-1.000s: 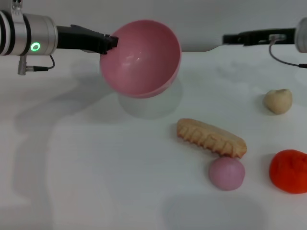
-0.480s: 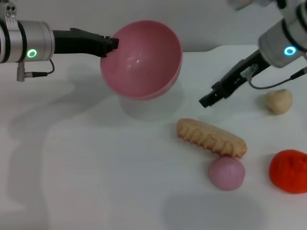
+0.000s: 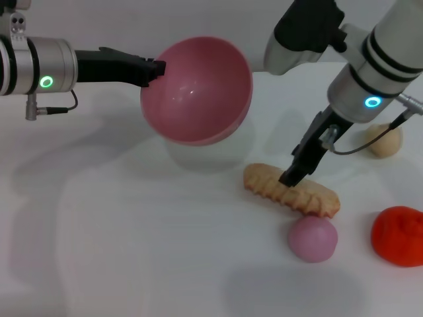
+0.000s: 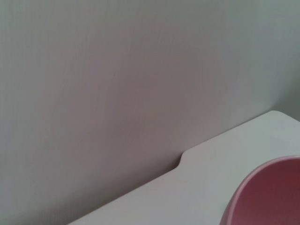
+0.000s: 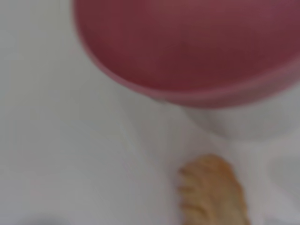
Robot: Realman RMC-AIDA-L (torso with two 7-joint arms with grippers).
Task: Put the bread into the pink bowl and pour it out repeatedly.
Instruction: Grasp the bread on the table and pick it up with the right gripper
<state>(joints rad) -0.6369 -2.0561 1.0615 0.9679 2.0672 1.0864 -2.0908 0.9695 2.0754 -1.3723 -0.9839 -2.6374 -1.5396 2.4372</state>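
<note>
My left gripper [image 3: 157, 68] is shut on the rim of the pink bowl [image 3: 198, 92] and holds it tilted on its side above the table, at the back. The bowl is empty; it also shows in the left wrist view [image 4: 269, 194] and the right wrist view [image 5: 197, 47]. The bread [image 3: 291, 190], a ridged orange-and-cream loaf, lies on the table right of centre; it also shows in the right wrist view [image 5: 213, 192]. My right gripper [image 3: 291, 177] is above the middle of the bread.
A pinkish-purple ball [image 3: 312, 238] lies against the bread's near side. A red-orange lump [image 3: 398, 235] sits at the right edge. A beige heart-shaped bun [image 3: 383, 140] lies behind my right arm. The white table's back edge [image 4: 183, 161] runs along a grey wall.
My right arm has swung in from the back right and come down to above the bread. The left gripper has moved the bowl slightly to the front. The bread has not moved.
</note>
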